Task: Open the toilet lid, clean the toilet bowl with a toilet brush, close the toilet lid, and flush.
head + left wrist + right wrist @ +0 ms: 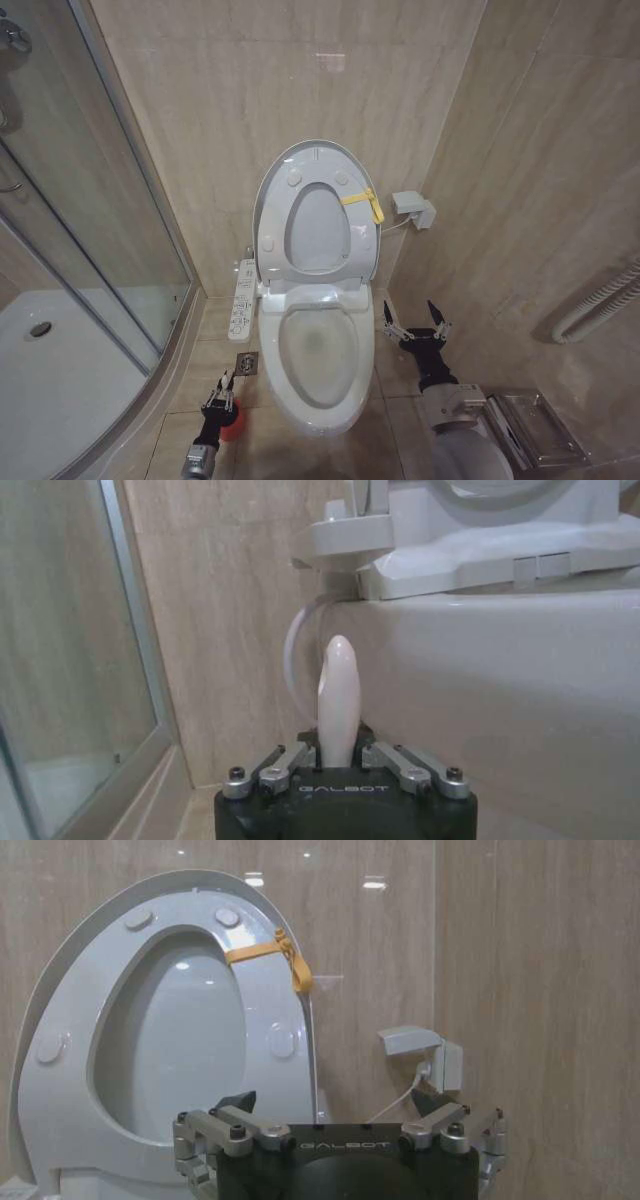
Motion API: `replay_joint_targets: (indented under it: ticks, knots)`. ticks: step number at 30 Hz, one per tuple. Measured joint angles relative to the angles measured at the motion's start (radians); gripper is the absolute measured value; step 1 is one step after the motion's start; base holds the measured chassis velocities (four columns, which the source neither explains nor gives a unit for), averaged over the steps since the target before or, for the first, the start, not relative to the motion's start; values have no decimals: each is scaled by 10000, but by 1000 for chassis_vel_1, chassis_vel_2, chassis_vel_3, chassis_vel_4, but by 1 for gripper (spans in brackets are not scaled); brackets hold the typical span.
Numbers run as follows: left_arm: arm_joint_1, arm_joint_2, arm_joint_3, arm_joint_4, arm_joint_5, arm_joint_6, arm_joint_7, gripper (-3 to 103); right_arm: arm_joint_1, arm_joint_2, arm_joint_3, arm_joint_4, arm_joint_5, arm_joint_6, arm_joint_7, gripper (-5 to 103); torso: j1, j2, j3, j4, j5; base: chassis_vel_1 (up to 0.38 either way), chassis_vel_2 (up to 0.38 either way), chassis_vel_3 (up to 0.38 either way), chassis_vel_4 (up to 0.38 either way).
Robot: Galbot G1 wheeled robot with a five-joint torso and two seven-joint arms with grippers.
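Note:
The toilet lid [318, 228] stands raised against the wall, with the seat ring [272, 240] up in front of it and a yellow tag [363, 203] on the rim. Below lies the open toilet bowl [320, 345]. My left gripper [222, 392] hangs low at the toilet's left, over a red holder cup [232, 428]. In the left wrist view that gripper [338, 759] is shut on the pale handle of the toilet brush [338, 690]; the bristle head is hidden. My right gripper [415, 322] stands open to the right of the bowl, and in the right wrist view it [335, 1102] faces the raised lid [170, 1042].
A glass shower screen [100, 220] and white shower tray [50, 390] close off the left. A control panel [243, 300] juts from the toilet's left side, above a floor drain [247, 362]. A wall socket box [412, 207], a white hose [600, 300] and a metal tray [530, 425] are on the right.

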State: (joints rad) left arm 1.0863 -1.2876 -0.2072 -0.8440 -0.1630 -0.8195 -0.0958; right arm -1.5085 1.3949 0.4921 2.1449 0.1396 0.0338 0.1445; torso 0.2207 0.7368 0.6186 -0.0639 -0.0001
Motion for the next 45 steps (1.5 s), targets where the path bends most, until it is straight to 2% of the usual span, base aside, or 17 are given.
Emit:
replay_joint_targets:
  ticks: [2, 3, 4, 8, 9, 14, 16, 17, 18, 21, 22, 27, 29, 35, 38, 41, 45]
  knots:
    - [353, 187, -72, -358, 145, 19, -17, 19, 0, 0, 0, 0, 0, 0, 0, 100, 0, 0, 0, 0, 1, 0, 0, 0, 0]
    - [607, 275, -135, -737, 161, 52, -70, 45, 0, 0, 0, 1, 0, 0, 0, 100, 0, 0, 0, 0, 1, 0, 0, 0, 0]
    - [607, 275, -135, -737, 161, 52, -70, 45, 0, 0, 0, 1, 0, 0, 0, 100, 0, 0, 0, 0, 1, 0, 0, 0, 0]
    - [1320, 466, -293, -2226, 333, 470, -623, 45, 0, 0, 0, 0, 0, 0, 0, 100, -1, 0, -1, -1, 1, 0, 0, 0, 0]
    - [1477, 509, -356, -2563, 452, 569, -807, 72, 0, 0, 0, 0, 0, 0, 0, 100, -1, 0, 0, -1, 1, 0, 0, 0, 0]
    - [2037, 674, -582, -3650, 719, 875, -1190, 72, 0, 0, 0, 0, 0, 0, 0, 100, -1, 0, 0, -1, 0, 0, 0, 0, 0]
    - [2539, 803, -765, -4641, 838, 1206, -1522, 72, 0, 0, 0, 1, 0, 0, 0, 100, -1, 0, -1, -1, 0, 0, 0, 0, 0]
    - [2739, 844, -840, -5036, 868, 1331, -1634, 97, -1, 0, 0, 0, 0, 0, -1, 100, -1, 1, -1, -1, 1, 0, 0, 0, 0]
    - [2739, 844, -840, -5036, 868, 1331, -1634, 97, -1, 0, 0, 0, 0, 0, -1, 100, -1, 1, -1, -1, 1, 0, 0, 0, 0]
    - [3705, 937, -1226, -6854, 1135, 1823, -1815, 97, -1, 0, 0, 0, 0, 0, 0, 100, -1, 1, -1, -2, 1, 0, 0, 0, 0]
    - [3705, 937, -1226, -6854, 1135, 1823, -1815, 97, -1, 0, 0, 0, 0, 0, 0, 100, -1, 1, -1, -2, 1, 0, 0, 0, 0]
    - [4697, 882, -1834, -8718, 1272, 2644, -1762, 100, 0, 0, 0, 0, 0, 0, 0, 100, -2, 1, 0, 0, 2, 0, 0, 0, 0]
    - [5052, 749, -2262, -9629, 1247, 3140, -1485, 100, 0, 0, 0, 0, 0, 0, 0, 100, -2, 1, -1, -1, 1, 0, 0, 0, 0]
    - [5582, 521, -2904, -10950, 981, 3919, -910, 100, 0, 0, 0, 0, 0, 0, 0, 100, -1, 1, 0, -1, 1, 0, 0, 0, 0]
    - [6050, 392, -3398, -11924, 557, 4603, -427, 100, 0, 0, -1, 0, 0, 0, -1, 100, -1, 1, 0, -1, 1, 0, 0, 0, 0]
    - [6374, 308, -3708, -12609, 90, 5335, -268, 100, 0, 0, 0, 1, 0, 0, 0, 100, -1, 1, 0, 0, 1, 0, 0, 0, 0]
    - [6494, 125, -4089, -12958, -89, 5614, 31, 100, 0, 0, 0, 0, 0, 0, 0, 100, -1, 1, 0, -1, 1, 0, 0, 0, 0]
